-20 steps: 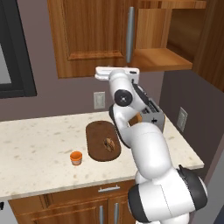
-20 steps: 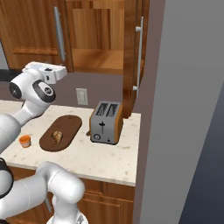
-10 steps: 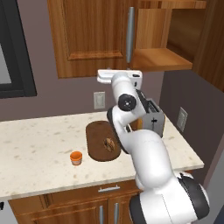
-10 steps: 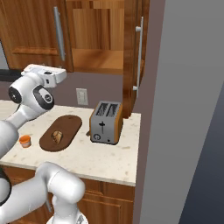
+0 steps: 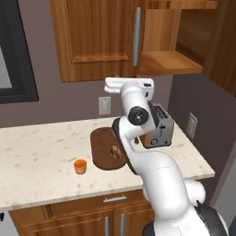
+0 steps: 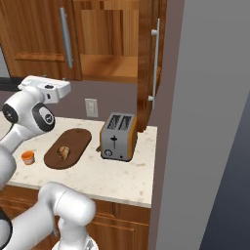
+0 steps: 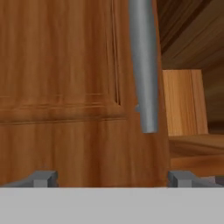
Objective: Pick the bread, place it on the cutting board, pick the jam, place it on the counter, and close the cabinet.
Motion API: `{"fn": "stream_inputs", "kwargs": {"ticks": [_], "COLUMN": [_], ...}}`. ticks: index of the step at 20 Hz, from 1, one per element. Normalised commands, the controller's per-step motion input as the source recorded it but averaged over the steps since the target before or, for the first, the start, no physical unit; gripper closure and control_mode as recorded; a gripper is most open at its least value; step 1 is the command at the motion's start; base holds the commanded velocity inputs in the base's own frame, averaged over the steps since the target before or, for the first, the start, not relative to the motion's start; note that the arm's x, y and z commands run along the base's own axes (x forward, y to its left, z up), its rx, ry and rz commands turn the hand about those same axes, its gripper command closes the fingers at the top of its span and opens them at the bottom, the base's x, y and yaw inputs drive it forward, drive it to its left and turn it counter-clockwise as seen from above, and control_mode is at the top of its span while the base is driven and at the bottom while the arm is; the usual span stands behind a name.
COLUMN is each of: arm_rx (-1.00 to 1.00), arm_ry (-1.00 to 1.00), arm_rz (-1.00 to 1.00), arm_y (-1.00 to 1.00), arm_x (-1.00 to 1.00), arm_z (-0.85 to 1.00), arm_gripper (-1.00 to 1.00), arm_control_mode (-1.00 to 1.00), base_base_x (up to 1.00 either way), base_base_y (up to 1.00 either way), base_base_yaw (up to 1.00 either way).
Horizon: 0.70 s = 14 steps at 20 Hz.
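Note:
The bread (image 5: 114,151) (image 6: 63,152) lies on the dark oval cutting board (image 5: 102,143) (image 6: 78,139). Left of the board, the orange jam (image 5: 80,166) (image 6: 28,157) stands on the speckled counter (image 5: 41,156) (image 6: 117,173). The cabinet (image 5: 92,37) (image 6: 34,34) has its left door shut and its right door (image 6: 149,58) swung open, baring a shelf (image 5: 168,62). My gripper (image 5: 124,82) (image 6: 49,84) (image 7: 113,179) hangs open and holds nothing, facing the shut door just below its silver handle (image 7: 144,65), high above the board.
A silver toaster (image 5: 159,126) (image 6: 118,136) stands right of the board, under the open compartment. A wall outlet (image 5: 104,105) (image 6: 91,107) sits behind the arm. A grey wall (image 6: 210,122) bounds the counter's right end. Drawers (image 5: 110,212) run below.
The hand has sunk slightly and drifted right in front of the cabinet. Bread, jam and cabinet doors have not moved.

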Motion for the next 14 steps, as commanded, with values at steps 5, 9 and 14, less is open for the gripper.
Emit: {"fn": "stream_inputs", "kwargs": {"ticks": [5,9,14], "arm_rx": [0.00,0.00,0.00], "arm_ry": [0.00,0.00,0.00], "arm_rz": [0.00,0.00,0.00], "arm_y": [-0.16,-0.23,-0.19], "arm_x": [-0.35,-0.43,-0.50], "arm_z": [0.12,0.11,0.11], "arm_gripper": [-1.00,-1.00,-1.00], "arm_control_mode": [-1.00,-1.00,-1.00], "base_base_x": [0.00,0.00,0.00], "base_base_y": [0.00,0.00,0.00], "base_base_yaw": [0.00,0.00,0.00]}}
